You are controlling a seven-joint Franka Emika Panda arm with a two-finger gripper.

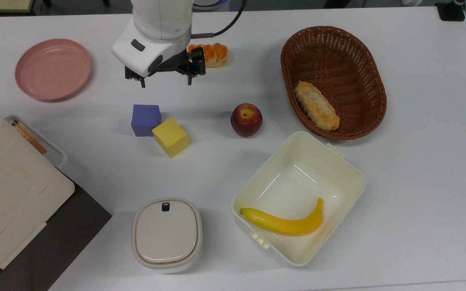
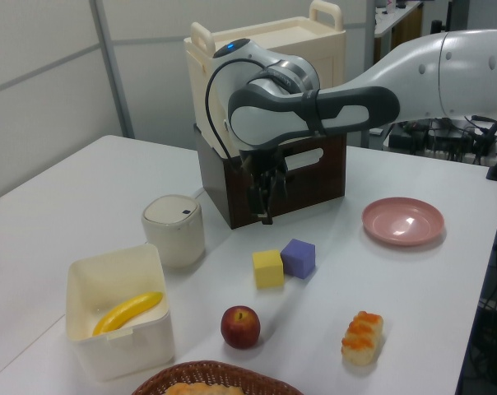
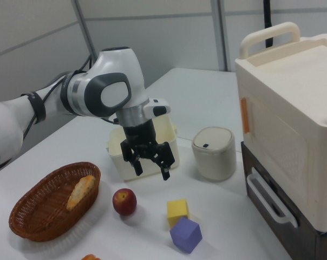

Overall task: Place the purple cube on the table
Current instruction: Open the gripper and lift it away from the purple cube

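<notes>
White and broad, the smooth desk (image 1: 419, 169) carries the small matte blue-violet cube (image 1: 145, 120), which sits flat on it toward the top view's left, its corner touching a yellow cube (image 1: 170, 137) and free of any grip. Above it, nearer the top view's far edge, the arm's black two-finger gripper (image 1: 165, 79) hangs with fingers spread wide, holding nothing. A round pink plate (image 1: 53, 68) lies well apart.

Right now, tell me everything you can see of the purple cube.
The purple cube is a small matte blue-violet block with plain faces, sitting flat on the white table. One corner meets the yellow cube beside it. Nothing grips it: the gripper hangs above and apart from it, jaws open.
</notes>
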